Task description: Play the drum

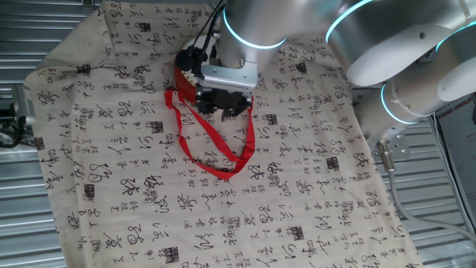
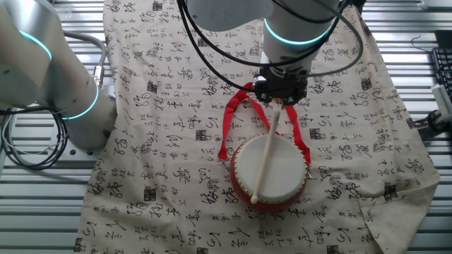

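Observation:
The drum (image 2: 282,166) stands on the cloth, cream head up, red side wall showing at its front. Its red ribbon strap (image 2: 229,120) loops away toward the gripper. My gripper (image 2: 280,97) is just beyond the drum's far rim, shut on a pale wooden drumstick (image 2: 265,159). The stick slants down across the head, with its tip near the front rim. I cannot tell whether it touches the head. In the first fixed view my gripper (image 1: 224,104) hides most of the drum (image 1: 184,80). The ribbon (image 1: 216,152) loops toward the front there.
A beige cloth with black calligraphy (image 2: 169,141) covers the slatted metal table (image 2: 42,212). The arm's base (image 2: 78,106) and black cables (image 2: 28,152) stand at the left. A keyboard edge (image 2: 442,70) lies at the far right.

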Tool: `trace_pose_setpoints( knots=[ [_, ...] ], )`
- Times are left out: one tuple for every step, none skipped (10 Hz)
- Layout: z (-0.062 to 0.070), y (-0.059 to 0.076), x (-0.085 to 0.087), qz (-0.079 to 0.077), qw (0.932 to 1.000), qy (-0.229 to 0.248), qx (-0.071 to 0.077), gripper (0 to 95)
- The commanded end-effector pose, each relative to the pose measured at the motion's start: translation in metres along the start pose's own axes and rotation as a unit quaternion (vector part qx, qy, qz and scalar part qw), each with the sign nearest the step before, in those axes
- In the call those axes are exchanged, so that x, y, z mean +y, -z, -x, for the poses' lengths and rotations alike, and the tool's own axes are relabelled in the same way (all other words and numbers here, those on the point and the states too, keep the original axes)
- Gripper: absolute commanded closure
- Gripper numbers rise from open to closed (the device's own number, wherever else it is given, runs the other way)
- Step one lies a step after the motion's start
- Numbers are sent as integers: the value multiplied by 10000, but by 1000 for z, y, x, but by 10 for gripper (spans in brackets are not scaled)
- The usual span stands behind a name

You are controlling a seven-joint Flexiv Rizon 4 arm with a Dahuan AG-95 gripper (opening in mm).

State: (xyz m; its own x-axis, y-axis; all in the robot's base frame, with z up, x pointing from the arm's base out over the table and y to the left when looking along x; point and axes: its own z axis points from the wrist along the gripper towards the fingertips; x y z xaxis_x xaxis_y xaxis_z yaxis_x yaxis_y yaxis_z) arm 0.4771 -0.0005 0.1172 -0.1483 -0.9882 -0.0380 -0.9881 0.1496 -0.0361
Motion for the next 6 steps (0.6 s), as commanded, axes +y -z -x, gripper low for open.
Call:
trace_pose_setpoints(
  knots=[
    [0,0,0,-9,10000,16,-13,380],
    [-1,0,0,-9,10000,13,-10,380],
    [-2,0,1,-10,10000,8,-9,380],
    [-3,1,1,-8,10000,3,-16,570],
    [-5,1,1,-9,10000,4,-14,570],
    [-7,2,1,-10,10000,3,-18,570]
  ],
)
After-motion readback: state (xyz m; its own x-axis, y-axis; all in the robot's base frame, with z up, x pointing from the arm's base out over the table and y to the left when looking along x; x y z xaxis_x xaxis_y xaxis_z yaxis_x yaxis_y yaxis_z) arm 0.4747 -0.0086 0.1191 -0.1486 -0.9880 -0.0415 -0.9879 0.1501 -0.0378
